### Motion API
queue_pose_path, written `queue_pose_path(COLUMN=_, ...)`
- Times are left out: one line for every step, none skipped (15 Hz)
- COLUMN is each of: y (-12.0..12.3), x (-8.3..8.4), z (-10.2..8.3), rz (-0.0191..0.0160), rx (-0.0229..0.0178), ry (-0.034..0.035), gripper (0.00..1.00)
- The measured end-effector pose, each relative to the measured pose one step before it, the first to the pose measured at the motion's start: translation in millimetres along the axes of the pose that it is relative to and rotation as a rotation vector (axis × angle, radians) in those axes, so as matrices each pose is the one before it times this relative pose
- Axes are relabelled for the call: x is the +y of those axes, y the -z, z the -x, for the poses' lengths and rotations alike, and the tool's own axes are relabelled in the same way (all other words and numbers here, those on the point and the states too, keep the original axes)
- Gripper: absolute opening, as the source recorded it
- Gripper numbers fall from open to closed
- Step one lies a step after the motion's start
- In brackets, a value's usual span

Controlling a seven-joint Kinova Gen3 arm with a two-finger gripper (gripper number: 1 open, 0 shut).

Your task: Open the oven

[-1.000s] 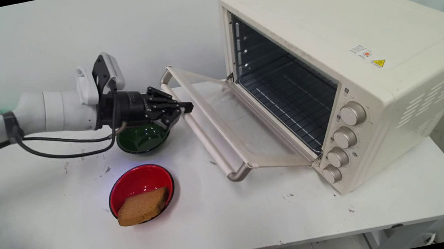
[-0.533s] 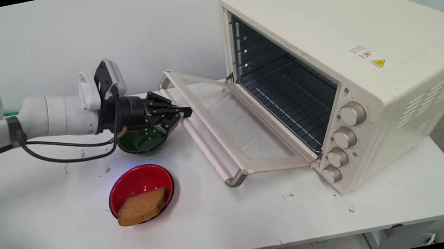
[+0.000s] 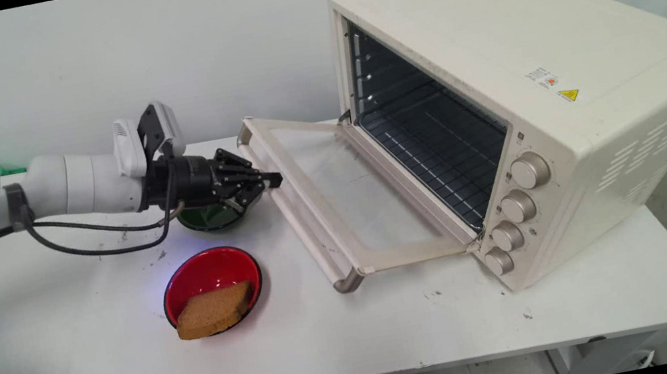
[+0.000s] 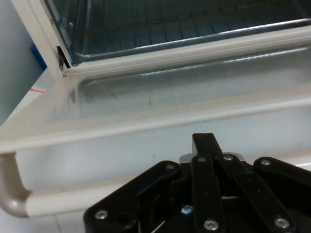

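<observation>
The black gripper [image 3: 273, 180] lies almost level at left of centre in the main view, pointing toward the right of the frame, with its fingers pressed together into a single narrow tip; in the hand view [image 4: 204, 145] the same tip shows as one dark bar with no gap. That tip sits over the handle [image 3: 297, 214] of the oven door [image 3: 341, 192], reaching just past it to the right; whether it actually touches the bar I cannot tell. The handle's long axis runs diagonally from upper left to lower right in the main view, crossing the gripper's pointing direction, and in the hand view it lies as a pale bar [image 4: 97, 199] across the lower part of the frame, passing beneath the fingers. The door hangs open and tilted well down, its glass pane sloping down to the right toward the mouth of the cream toaster oven [image 3: 520, 88], whose wire rack [image 3: 434, 143] shows inside. Directly under the gripper's body sits a green bowl [image 3: 210, 218], largely hidden by it. Lower in the frame, well apart from the fingers, a red bowl [image 3: 203, 276] holds a slice of brown bread [image 3: 213, 310] resting against its near rim on the white table [image 3: 365, 337].
</observation>
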Motion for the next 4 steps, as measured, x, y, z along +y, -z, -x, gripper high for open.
queue_pose_path(y=0.55, x=0.36, z=0.99, rz=0.00111, rx=-0.00173, ry=-0.00055, gripper=0.00)
queue_pose_path(y=0.67, x=0.59, z=1.42, rz=0.00199, rx=-0.00258, ry=-0.00071, gripper=0.00)
queue_pose_path(y=0.35, x=0.41, z=0.88, rz=0.00107, rx=-0.00120, ry=-0.00035, gripper=0.00)
queue_pose_path(y=0.32, x=0.70, z=1.17, rz=0.00167, rx=-0.00168, ry=-0.00099, gripper=0.00)
